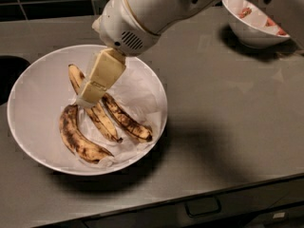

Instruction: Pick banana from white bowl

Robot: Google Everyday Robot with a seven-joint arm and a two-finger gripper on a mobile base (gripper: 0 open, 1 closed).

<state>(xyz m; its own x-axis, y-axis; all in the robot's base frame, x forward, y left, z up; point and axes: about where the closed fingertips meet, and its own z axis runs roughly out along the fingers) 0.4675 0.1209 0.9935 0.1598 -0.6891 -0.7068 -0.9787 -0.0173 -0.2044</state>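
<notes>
The white bowl (33, 94), wide and lined with crumpled white paper, sits on the grey counter at the left. Three overripe bananas lie in it. The banana (105, 124), the longest and nearly straight one, runs from the upper left of the bowl to its middle. A shorter curved banana (76, 139) lies to its left and a darker thin one (126, 120) to its right. My gripper (85, 100) reaches down from the upper right, with its cream tip on the middle of the long banana and hiding that part.
A smaller white bowl (251, 32) with red bits stands at the back right. The counter's front edge (190, 194) runs along the bottom, with a drawer handle below it. A dark round opening (9, 75) lies at the far left.
</notes>
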